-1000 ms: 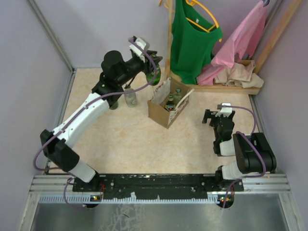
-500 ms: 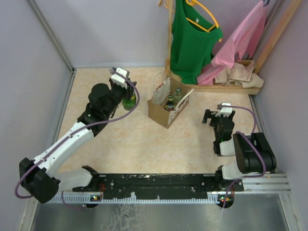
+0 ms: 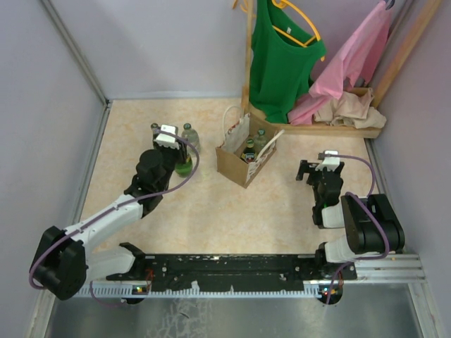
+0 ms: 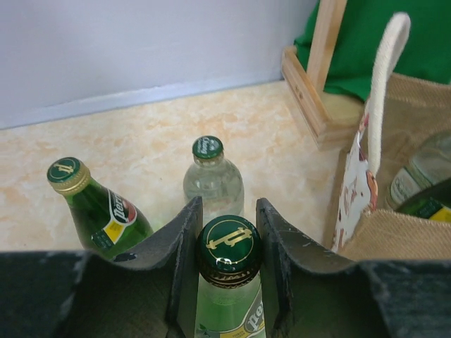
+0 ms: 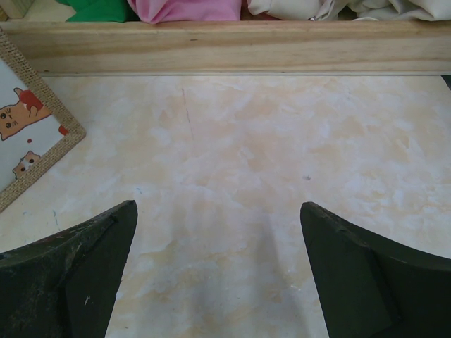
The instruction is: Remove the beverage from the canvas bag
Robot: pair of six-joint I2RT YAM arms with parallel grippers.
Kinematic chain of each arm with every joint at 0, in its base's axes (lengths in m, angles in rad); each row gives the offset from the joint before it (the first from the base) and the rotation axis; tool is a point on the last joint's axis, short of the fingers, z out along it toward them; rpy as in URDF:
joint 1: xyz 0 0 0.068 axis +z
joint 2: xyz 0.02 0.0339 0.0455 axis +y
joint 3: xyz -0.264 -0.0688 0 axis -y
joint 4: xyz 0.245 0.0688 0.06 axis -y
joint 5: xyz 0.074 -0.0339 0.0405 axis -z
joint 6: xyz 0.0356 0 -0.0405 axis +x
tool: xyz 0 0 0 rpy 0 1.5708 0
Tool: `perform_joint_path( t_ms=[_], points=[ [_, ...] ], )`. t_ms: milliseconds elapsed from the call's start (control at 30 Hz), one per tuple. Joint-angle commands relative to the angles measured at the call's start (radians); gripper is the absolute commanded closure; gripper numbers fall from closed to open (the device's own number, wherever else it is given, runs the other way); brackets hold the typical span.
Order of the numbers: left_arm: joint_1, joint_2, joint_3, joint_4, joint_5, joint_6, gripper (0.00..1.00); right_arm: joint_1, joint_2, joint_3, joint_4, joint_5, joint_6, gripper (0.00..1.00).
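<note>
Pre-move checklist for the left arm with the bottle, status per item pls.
1. Grip: left end effector closed on the green bottle just under its cap: ok.
2. Green bottle is outside the canvas bag, to its left: ok.
3. Bottle base resting on the table: cannot tell, hidden in both views.
4. Clearance to the clear bottle and second green bottle: no contact seen, but tight: ok.
5. Bag emptied: not ok, bottles in the bag are visible.
6. Right end effector open and apart from the bag: ok.
</note>
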Motion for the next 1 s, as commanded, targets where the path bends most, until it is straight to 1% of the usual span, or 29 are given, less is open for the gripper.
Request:
perform_joint_path(
  t_ms=[0, 200, 333, 600, 967],
  points=[
    [0.03, -0.012, -0.018, 0.328, -0.017, -0.074, 1.0, 0.0, -0.006, 0.028, 0.048, 0.003, -0.019, 0.01],
    [0.07, 0.029, -0.034, 0.323, 0.05, -0.165, 1.0, 0.0, -0.005, 0.028, 0.048, 0.004, -0.019, 0.01],
    [0.076, 0.052, -0.043, 0.317, 0.077, -0.193, 1.0, 0.0, -0.005, 0.028, 0.048, 0.002, -0.019, 0.01],
    [0.077, 0.077, -0.048, 0.297, 0.137, -0.202, 1.0, 0.0, -0.005, 0.028, 0.048, 0.003, -0.019, 0.01],
    [0.077, 0.132, -0.065, 0.308, 0.151, -0.153, 1.0, -0.001, -0.005, 0.028, 0.048, 0.003, -0.019, 0.01]
  ],
)
